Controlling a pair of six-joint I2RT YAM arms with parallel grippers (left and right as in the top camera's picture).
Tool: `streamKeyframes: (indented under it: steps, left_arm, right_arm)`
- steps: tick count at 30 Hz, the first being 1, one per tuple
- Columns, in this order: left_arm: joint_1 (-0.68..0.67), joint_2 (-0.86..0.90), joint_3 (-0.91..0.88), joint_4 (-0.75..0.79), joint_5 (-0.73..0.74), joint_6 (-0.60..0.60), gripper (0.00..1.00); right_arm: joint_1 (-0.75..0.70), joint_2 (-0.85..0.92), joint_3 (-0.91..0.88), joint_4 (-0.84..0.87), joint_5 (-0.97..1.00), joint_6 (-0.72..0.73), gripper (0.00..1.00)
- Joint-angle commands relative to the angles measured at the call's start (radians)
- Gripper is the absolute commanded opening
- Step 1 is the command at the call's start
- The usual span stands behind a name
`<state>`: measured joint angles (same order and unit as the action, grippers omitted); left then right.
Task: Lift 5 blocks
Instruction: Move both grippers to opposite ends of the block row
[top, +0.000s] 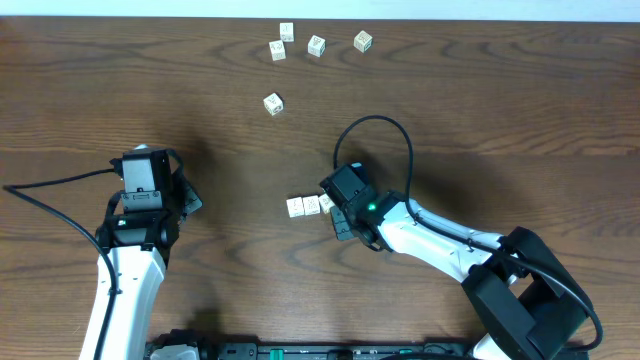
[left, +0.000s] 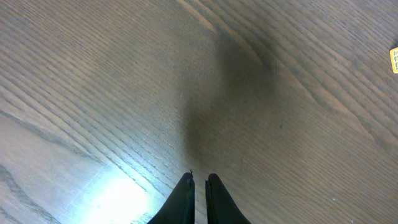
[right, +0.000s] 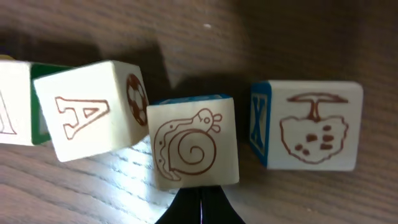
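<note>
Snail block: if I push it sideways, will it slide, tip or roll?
The snail block looks like a rigid, flat-faced wooden cube, so it should slide, not roll. As wide as tall, it seems unlikely to tip. It seems to touch the skewed A block, so pushing toward that would probably move both.

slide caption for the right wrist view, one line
Shut right gripper just below the snail block, tilted A block on its left, X block apart on its right

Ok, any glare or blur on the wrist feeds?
Left wrist: bright glare patch on the table beside the left end effector, soft dark shadow above it. Right wrist: blocks sharp, prints readable, faint glare on the wood by the snail block.
</note>
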<state>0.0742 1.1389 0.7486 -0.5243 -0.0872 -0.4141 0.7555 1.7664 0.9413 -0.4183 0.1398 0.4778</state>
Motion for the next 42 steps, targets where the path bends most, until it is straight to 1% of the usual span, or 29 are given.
streamKeyframes:
  steps: [1,16,22,25,26,27,30,33,36,42]
  left_arm:
    - [0.004,-0.003,0.014,-0.003,-0.002,0.014,0.09]
    - [0.004,-0.003,0.014,-0.003,-0.002,0.014,0.09]
    - [0.004,-0.003,0.014,-0.003,-0.002,0.014,0.09]
    - [0.004,-0.003,0.014,-0.003,-0.002,0.014,0.09]
    - [0.004,-0.003,0.014,-0.003,-0.002,0.014,0.09]
    - [0.004,-0.003,0.014,-0.003,-0.002,0.014,0.07]
    - [-0.004,-0.003,0.014,-0.003,-0.001,0.014,0.07]
    - [-0.030,-0.003,0.014,-0.003,0.007,0.029,0.07]
    - [-0.081,-0.003,0.014,-0.005,0.032,0.080,0.07]
    - [-0.198,0.003,0.014,0.013,0.058,0.084,0.07]
  right_arm:
    - [-0.011,0.005,-0.003,0.013,0.017,-0.023,0.01]
    - [-0.011,0.005,-0.003,0.051,0.017,-0.049,0.01]
    - [-0.011,0.005,-0.003,0.039,0.017,-0.049,0.01]
    - [-0.011,0.005,0.003,-0.014,0.013,-0.048,0.01]
    - [-0.011,0.005,0.005,-0.040,0.013,-0.040,0.01]
    - [-0.011,0.005,0.008,-0.067,0.017,-0.024,0.01]
    - [-0.016,-0.003,0.012,-0.120,0.034,0.017,0.01]
    - [-0.033,-0.036,0.019,-0.156,0.035,0.042,0.01]
    - [-0.064,-0.097,0.026,-0.169,0.036,0.042,0.01]
    - [-0.171,-0.195,0.026,-0.172,0.017,0.041,0.01]
